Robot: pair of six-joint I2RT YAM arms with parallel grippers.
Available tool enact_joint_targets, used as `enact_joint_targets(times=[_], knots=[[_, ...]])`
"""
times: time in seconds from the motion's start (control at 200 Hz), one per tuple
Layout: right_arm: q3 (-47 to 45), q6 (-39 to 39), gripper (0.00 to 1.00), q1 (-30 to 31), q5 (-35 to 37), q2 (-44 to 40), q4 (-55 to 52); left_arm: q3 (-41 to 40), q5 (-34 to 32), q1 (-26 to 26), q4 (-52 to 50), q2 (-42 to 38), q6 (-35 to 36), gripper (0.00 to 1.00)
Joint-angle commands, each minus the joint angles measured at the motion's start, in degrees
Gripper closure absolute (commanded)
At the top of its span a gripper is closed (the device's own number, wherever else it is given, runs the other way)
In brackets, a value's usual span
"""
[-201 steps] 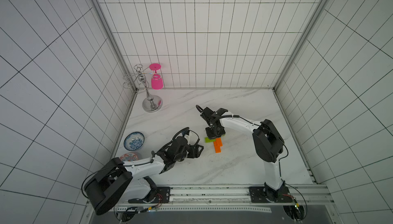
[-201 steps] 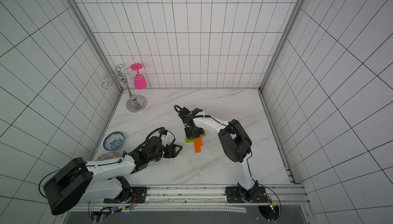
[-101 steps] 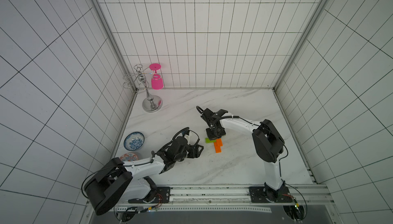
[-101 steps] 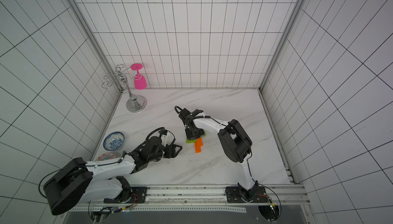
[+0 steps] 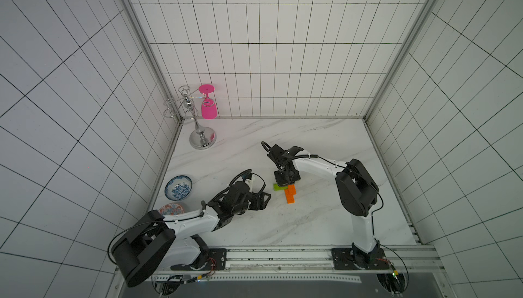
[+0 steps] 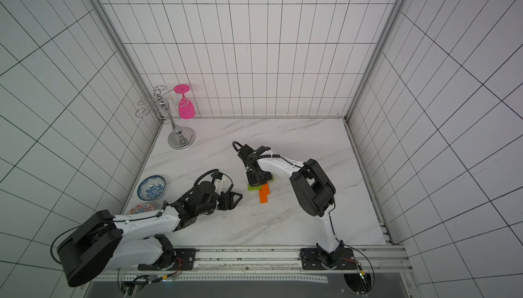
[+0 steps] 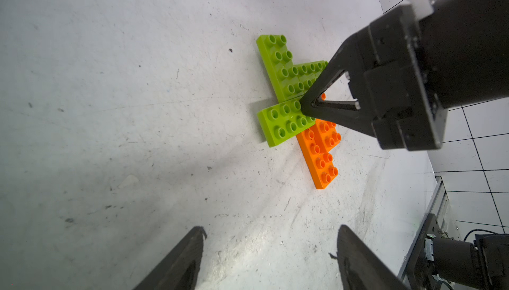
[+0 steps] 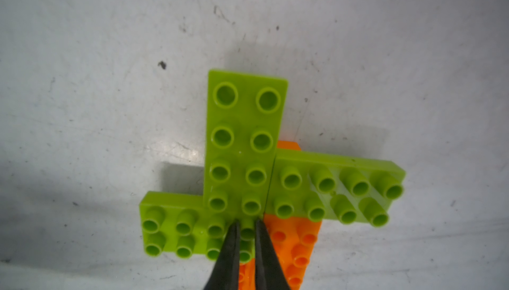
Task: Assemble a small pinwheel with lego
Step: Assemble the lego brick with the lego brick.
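Observation:
The pinwheel point(image 5: 290, 194) lies flat on the marble table in both top views, also seen as pinwheel point(image 6: 264, 194). Three lime-green bricks point(image 8: 243, 137) form crossed blades over an orange stepped stem point(image 8: 297, 244). My right gripper point(image 8: 246, 222) is shut, pointing down, with its tips resting on the studs of one green blade point(image 8: 176, 225) where it meets the stem. In the left wrist view the right gripper point(image 7: 304, 108) touches that blade point(image 7: 283, 123). My left gripper point(image 7: 271, 229) is open and empty, low over the table, a short way from the pinwheel point(image 7: 321, 153).
A chrome glass rack point(image 5: 202, 139) with a hanging pink glass point(image 5: 209, 109) stands at the back left corner. A blue patterned bowl point(image 5: 178, 187) and a red patterned dish point(image 5: 171, 208) sit by the left wall. Tiled walls enclose three sides; the arms' rail point(image 5: 280, 254) runs along the front.

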Motion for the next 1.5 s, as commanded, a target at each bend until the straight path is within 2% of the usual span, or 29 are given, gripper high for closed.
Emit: enact_joint_targets(times=[0.0,0.205,0.49,0.68,0.989,1.189,1.494], knots=[[-2.79,0.73,0.85,-0.53,0.63,3.21,-2.14,1.51,-1.68,-0.15,-1.66,-2.57,1.07,0.22],[1.93,0.42,0.77,-0.68,1.36,0.02,-4.89,3.03,-2.73,-0.15,-4.83,-5.21,2.01,0.23],[1.90,0.38,0.77,-0.68,1.53,-2.65,-5.60,2.94,-3.35,-0.20,-6.09,-6.80,1.93,0.22],[0.94,0.29,0.85,-0.68,1.29,-1.24,-5.08,2.95,-3.17,-0.17,-6.02,-6.72,1.84,0.22],[-0.71,0.15,0.93,-0.68,1.09,0.63,-3.85,3.15,-3.00,-0.16,-6.14,-6.45,1.89,0.22],[-3.66,0.28,0.94,-0.68,1.72,1.10,-2.58,3.21,-2.70,-0.15,-5.52,-5.21,2.02,0.22],[-6.99,0.55,0.95,-1.15,-1.09,0.56,0.59,4.51,0.18,-0.15,0.28,2.43,0.90,0.27]])
